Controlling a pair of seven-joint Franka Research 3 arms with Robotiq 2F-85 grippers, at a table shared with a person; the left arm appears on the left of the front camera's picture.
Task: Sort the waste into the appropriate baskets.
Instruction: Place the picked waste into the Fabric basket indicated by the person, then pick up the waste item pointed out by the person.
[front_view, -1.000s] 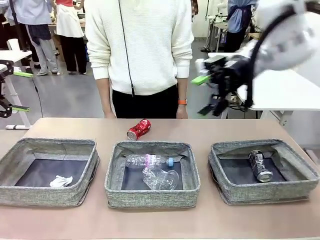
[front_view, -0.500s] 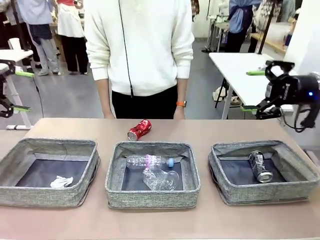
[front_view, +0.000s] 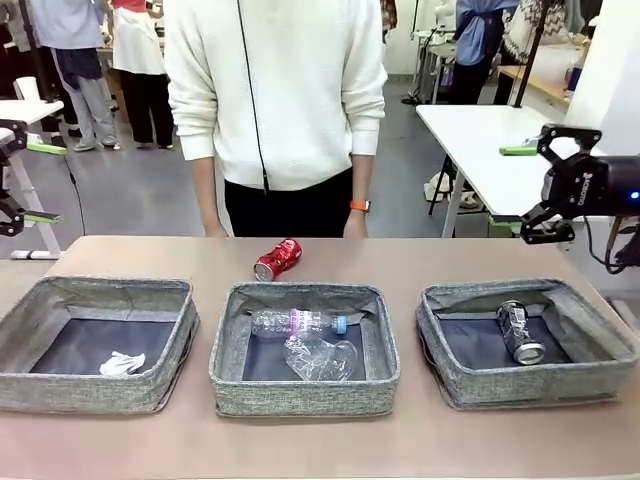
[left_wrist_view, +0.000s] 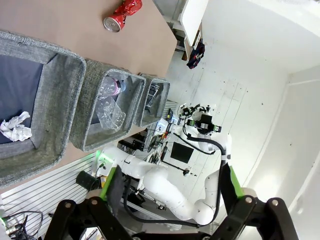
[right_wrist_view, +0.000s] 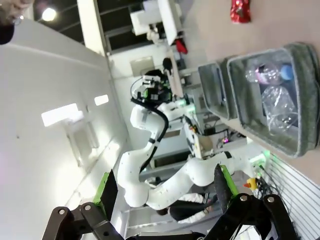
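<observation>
A crushed red can (front_view: 278, 259) lies on the table just beyond the middle basket (front_view: 300, 292). That basket holds a clear bottle (front_view: 300, 322) with a pink label and a crushed clear plastic bottle (front_view: 322, 358). A white paper ball (front_view: 122, 363) lies in the left basket (front_view: 100, 290), and a dark printed can (front_view: 521, 332) in the right basket (front_view: 520, 291). My right gripper (front_view: 528, 190) hangs open and empty above the table's far right corner. My left gripper (front_view: 42, 182) is open and empty off the table's left edge. In the left wrist view the red can (left_wrist_view: 122, 12) shows beyond the open left gripper (left_wrist_view: 170, 177).
A person in a white sweater (front_view: 275, 90) stands at the far side, right behind the red can, hands down. A white table (front_view: 480, 140) stands behind my right gripper. Bare tabletop lies in front of the baskets and around the red can.
My right arm has pulled back from over the right basket toward the right edge, its gripper staying open. The waste and my left gripper have not moved.
</observation>
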